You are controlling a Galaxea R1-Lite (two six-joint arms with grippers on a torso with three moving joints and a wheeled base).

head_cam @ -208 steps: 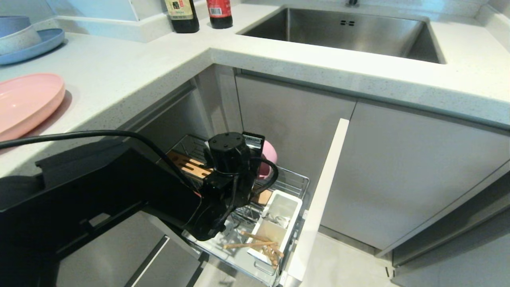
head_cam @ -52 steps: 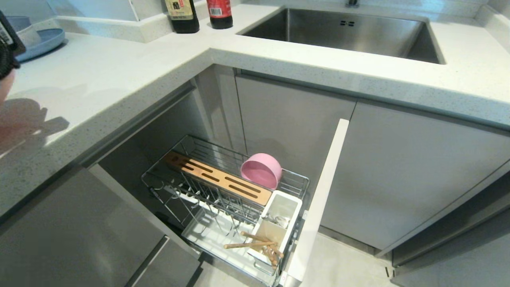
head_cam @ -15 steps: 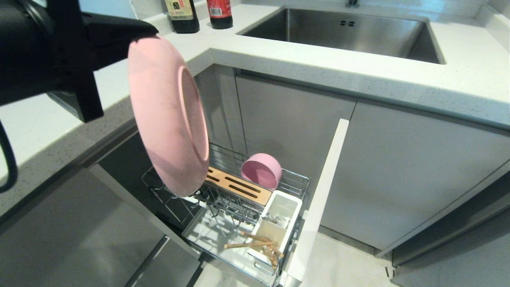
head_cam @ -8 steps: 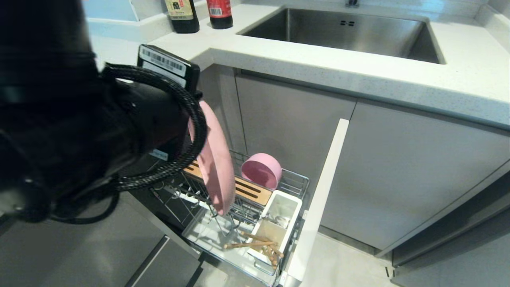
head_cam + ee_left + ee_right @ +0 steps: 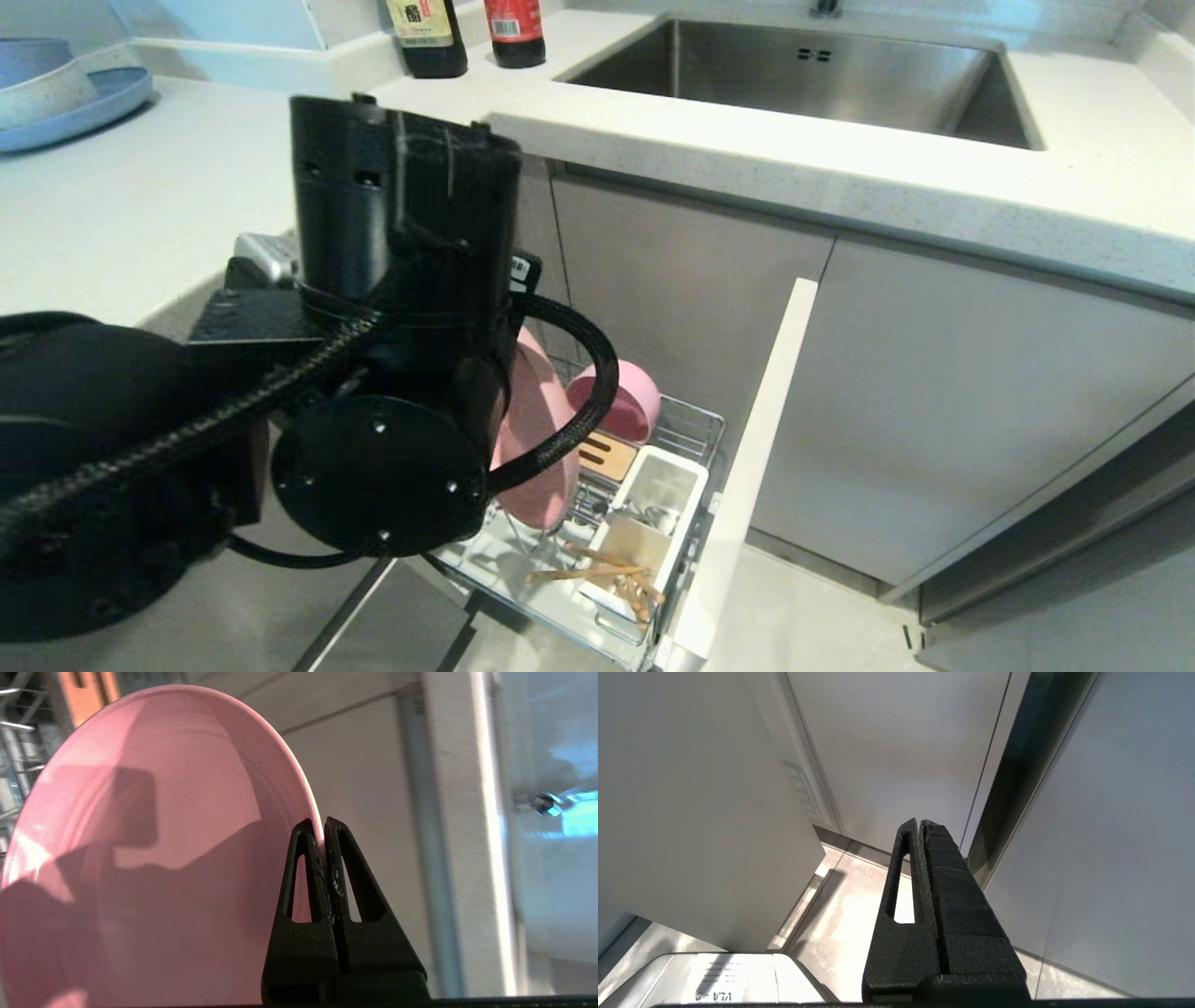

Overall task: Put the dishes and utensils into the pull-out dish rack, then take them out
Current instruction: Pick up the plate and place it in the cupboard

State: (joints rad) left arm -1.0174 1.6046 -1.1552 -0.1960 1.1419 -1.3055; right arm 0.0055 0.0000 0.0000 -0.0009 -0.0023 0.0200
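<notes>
In the head view, the left arm (image 5: 392, 308) is filling the left half of the frame and hiding the left part of the rack (image 5: 695, 434). At the upper left, a blue plate (image 5: 89, 103) is lying on the counter (image 5: 140, 215); two bottles (image 5: 429, 33) are standing at the top. The left gripper (image 5: 322, 826) is pinching the rim of the pink plate (image 5: 140, 858), which is standing on edge over the rack, beside the bowl (image 5: 635, 401). The chopsticks (image 5: 583, 574) are lying at the lower centre. The right gripper (image 5: 920, 823) is staying closed and empty near a cabinet (image 5: 691, 788).

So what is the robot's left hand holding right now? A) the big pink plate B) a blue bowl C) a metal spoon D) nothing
A: the left gripper pinches the rim of the pink plate, held on edge over the dish rack.
</notes>
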